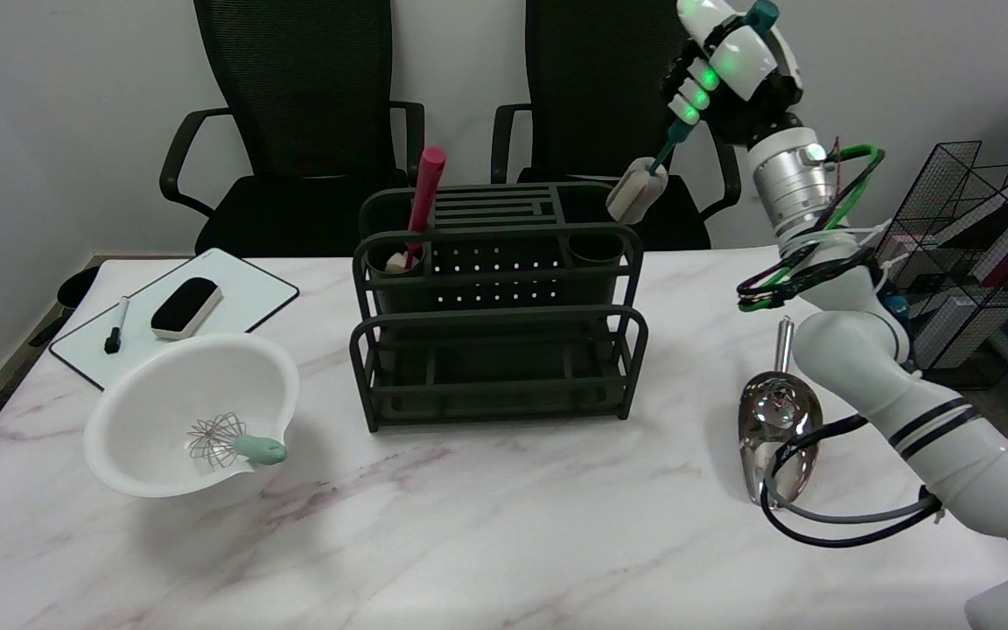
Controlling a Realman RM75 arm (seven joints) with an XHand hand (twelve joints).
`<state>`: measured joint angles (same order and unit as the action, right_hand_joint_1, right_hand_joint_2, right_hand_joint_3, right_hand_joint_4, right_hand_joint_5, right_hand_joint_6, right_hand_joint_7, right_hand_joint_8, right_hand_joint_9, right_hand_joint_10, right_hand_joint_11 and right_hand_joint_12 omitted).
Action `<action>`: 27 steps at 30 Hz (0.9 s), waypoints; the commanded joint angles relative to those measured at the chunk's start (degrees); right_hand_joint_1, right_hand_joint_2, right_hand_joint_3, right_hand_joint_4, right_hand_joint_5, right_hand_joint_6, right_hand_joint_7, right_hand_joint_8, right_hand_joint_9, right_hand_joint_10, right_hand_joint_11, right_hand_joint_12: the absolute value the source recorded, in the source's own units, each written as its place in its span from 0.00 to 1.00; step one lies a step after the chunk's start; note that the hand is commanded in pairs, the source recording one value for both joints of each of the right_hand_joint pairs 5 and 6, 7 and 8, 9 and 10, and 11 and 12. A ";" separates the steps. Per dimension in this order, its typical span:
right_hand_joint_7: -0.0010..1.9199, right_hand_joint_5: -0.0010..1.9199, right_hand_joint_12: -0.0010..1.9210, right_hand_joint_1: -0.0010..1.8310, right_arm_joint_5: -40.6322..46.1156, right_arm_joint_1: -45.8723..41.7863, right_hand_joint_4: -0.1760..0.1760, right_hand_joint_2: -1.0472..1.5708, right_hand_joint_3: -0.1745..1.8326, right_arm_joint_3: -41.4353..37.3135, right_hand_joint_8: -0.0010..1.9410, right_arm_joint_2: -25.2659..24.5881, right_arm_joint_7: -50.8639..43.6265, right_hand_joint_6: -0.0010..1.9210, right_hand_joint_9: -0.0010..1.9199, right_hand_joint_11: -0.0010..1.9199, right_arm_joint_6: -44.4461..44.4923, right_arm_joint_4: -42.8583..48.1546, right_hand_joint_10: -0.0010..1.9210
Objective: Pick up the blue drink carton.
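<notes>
gripping teal brush [644,188], robot hand [727,74]

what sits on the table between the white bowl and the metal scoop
In the head view, the dark green rack stands between the white bowl and the metal scoop; the rest is bare marble table.

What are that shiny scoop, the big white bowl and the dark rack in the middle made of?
The scoop looks like polished metal: it mirrors the room. The bowl seems to be matte white plastic, with soft, dull shading, though ceramic cannot be ruled out. The rack appears to be dark green plastic or coated metal, with an even, low sheen and punched holes.
</notes>
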<state>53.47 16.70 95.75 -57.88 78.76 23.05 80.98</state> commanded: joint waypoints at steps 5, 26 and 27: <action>1.00 1.00 1.00 0.53 -0.19 -14.92 0.50 1.00 0.30 -15.73 0.99 0.45 -2.96 1.00 1.00 1.00 1.49 10.34 1.00; 1.00 1.00 1.00 0.53 -0.19 -37.15 0.50 1.00 0.33 -6.60 0.99 -2.83 -5.53 1.00 1.00 1.00 28.76 11.35 1.00; 1.00 1.00 1.00 0.53 -0.19 -37.64 0.50 1.00 0.33 -5.64 0.99 -3.03 -5.65 1.00 1.00 1.00 30.57 11.11 1.00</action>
<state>53.36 -6.25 82.42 -58.46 75.06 31.96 91.00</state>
